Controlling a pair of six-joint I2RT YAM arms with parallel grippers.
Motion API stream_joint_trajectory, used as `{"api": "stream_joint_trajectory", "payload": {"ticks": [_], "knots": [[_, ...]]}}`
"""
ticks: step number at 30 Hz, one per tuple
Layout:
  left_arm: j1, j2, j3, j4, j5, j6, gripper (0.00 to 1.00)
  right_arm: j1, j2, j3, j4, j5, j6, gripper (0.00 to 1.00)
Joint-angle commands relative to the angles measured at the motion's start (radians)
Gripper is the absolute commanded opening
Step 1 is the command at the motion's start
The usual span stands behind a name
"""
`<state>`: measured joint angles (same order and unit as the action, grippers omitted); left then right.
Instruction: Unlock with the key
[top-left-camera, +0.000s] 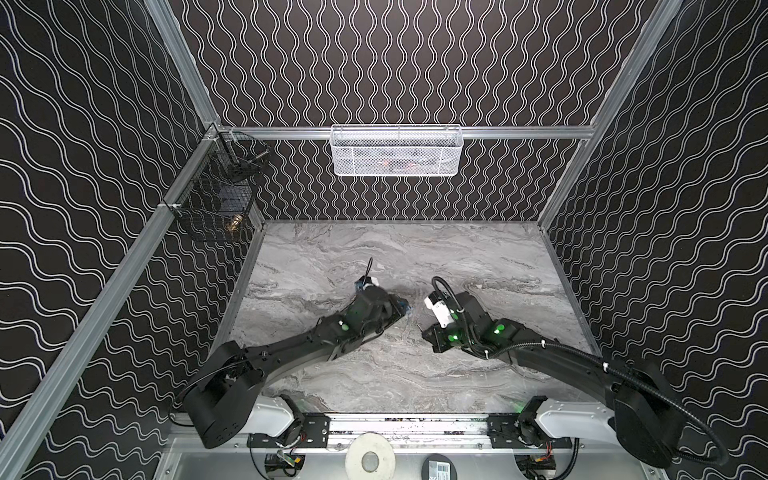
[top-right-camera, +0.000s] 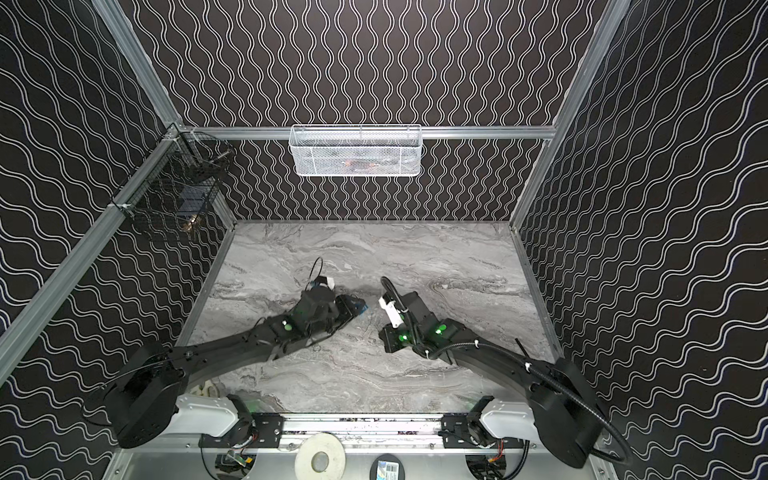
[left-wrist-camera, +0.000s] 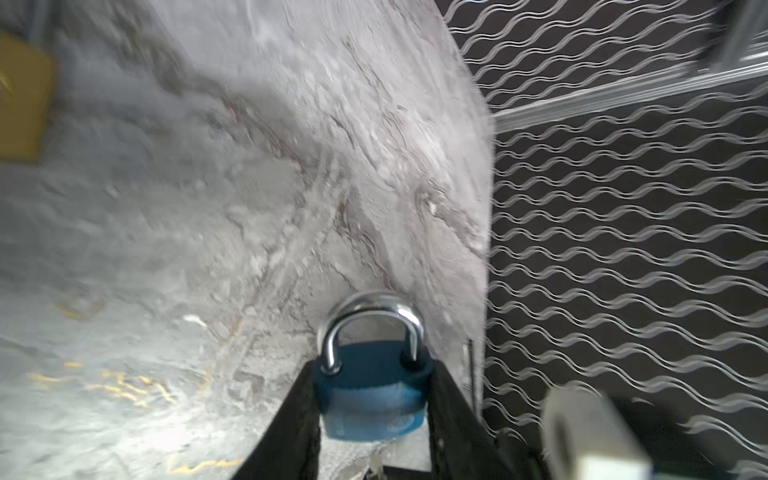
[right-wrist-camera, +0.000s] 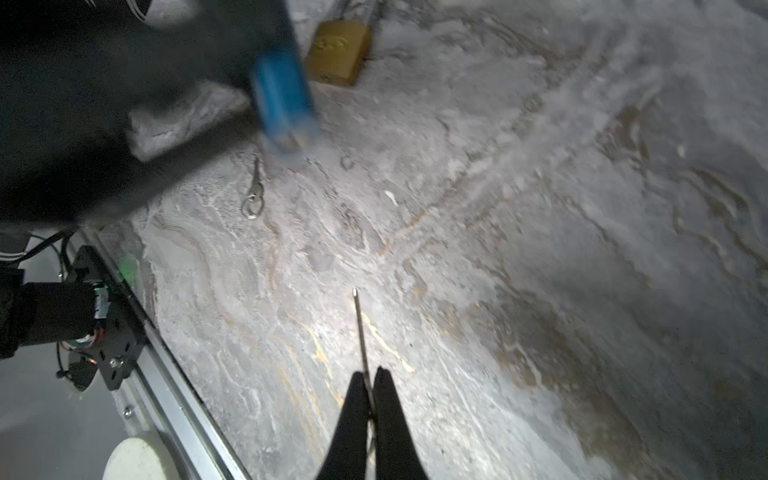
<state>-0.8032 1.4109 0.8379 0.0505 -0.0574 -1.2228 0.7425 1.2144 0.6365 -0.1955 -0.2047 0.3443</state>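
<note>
Left end effector (left-wrist-camera: 372, 368) clamps the blue padlock (left-wrist-camera: 374, 399) by its sides over the desk (right-wrist-camera: 540, 249), steadying it. Right end effector (right-wrist-camera: 368, 376), pressed together on the key (right-wrist-camera: 360, 332), points the blade outward, apparently for insertion.

Overhead stereo pair, close wrist views
</note>
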Motion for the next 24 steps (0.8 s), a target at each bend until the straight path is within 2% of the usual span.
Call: {"api": "stream_joint_trajectory", "payload": {"ticks": [1,3,7,13,20,23,24], "knots": [[0.008,0.103,0.136,-0.438,0.028,0.187,0.17,-0.025,-0.058,-0.079,0.058,-0.038,0.076,0.0],[0.007,0.192,0.209,-0.56,0.058,0.25,0.17,-0.037,-0.095,-0.115,0.059,-0.051,0.084,0.0],[0.004,0.339,0.291,-0.679,0.114,0.303,0.17,-0.082,-0.172,-0.164,0.061,-0.093,0.099,0.0],[-0.036,0.442,0.431,-0.833,0.013,0.318,0.18,-0.118,-0.217,-0.169,0.047,-0.144,0.091,0.0],[-0.037,0.551,0.414,-0.836,0.011,0.264,0.21,-0.144,-0.222,-0.172,0.041,-0.187,0.078,0.0],[-0.039,0.567,0.416,-0.84,0.005,0.25,0.27,-0.155,-0.227,-0.174,0.036,-0.202,0.071,0.0],[-0.04,0.574,0.414,-0.841,0.009,0.246,0.32,-0.159,-0.227,-0.176,0.039,-0.205,0.069,0.0]]}}
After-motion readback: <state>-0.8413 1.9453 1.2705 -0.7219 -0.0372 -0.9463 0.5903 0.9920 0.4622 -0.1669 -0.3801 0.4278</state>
